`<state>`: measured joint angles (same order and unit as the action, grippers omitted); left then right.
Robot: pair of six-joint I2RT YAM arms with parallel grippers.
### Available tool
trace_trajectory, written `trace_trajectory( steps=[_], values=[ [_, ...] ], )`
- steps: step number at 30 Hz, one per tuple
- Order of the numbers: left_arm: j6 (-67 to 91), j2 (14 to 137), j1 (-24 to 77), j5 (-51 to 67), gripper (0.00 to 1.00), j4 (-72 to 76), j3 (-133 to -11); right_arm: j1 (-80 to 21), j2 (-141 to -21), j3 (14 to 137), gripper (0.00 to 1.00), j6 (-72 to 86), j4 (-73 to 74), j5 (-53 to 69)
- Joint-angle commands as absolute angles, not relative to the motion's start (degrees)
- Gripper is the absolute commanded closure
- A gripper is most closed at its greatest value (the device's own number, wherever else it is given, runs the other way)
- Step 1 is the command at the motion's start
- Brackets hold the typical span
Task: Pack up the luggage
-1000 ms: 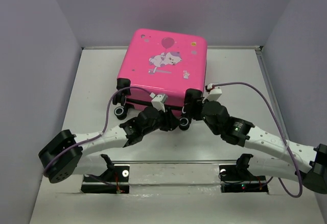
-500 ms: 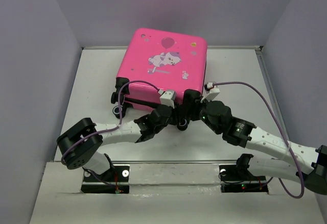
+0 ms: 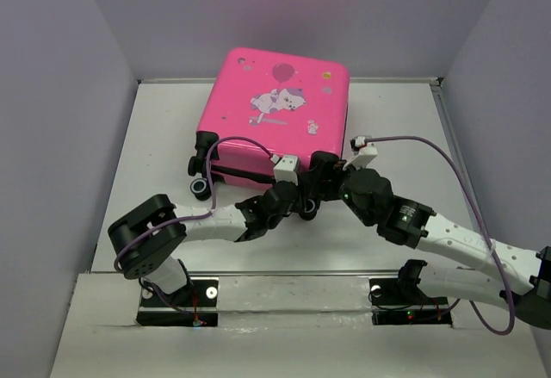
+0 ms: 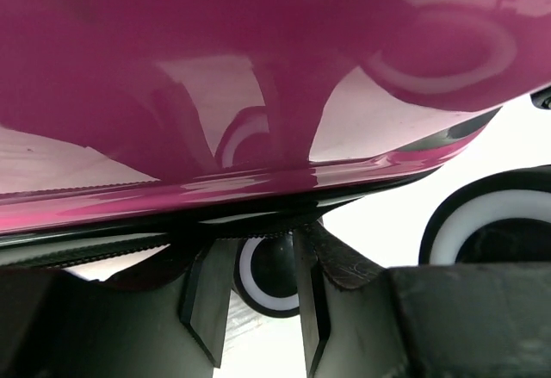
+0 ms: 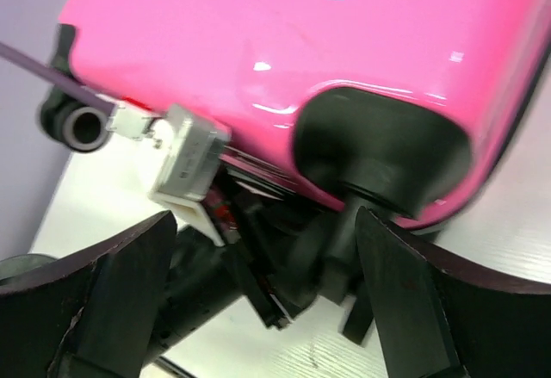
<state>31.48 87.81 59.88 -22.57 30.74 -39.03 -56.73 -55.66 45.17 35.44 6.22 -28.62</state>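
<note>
The luggage (image 3: 275, 111) lies shut and flat at the far middle of the table (image 3: 155, 154), wheels facing the 2 arms. The left gripper (image 4: 258, 257) is tucked under the near edge, its fingers only a narrow gap apart, tips at the black zipper trim (image 4: 129, 223). I cannot tell whether they pinch it. The right gripper (image 5: 265, 232) spreads wide around the black wheel housing (image 5: 379, 154), holding nothing.

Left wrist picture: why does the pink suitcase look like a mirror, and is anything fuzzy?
Left wrist: the camera is very close to the glossy suitcase, so its shell mirrors pale shapes; the near fingers look dark and soft. Right wrist: small white glints, slightly blurry. Top external: sharp, evenly lit.
</note>
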Motion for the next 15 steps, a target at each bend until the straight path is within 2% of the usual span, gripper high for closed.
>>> trace_trajectory(
  steps=[1, 10, 15],
  values=[
    [30.7, 88.6, 60.5, -28.9, 0.58, 35.9, -42.3, -56.3, -54.8, 45.7, 0.08, 36.2, 21.7, -35.9],
    [30.8, 88.5, 61.1, -30.4, 0.6, 38.4, -41.6, -56.3, -54.8, 45.5, 0.05, 39.2, 29.0, -36.7],
    [30.4, 88.8, 61.1, -33.0, 0.76, 38.8, -41.8, -56.9, -56.2, 45.2, 0.07, 39.4, 28.0, -34.1]
  ],
)
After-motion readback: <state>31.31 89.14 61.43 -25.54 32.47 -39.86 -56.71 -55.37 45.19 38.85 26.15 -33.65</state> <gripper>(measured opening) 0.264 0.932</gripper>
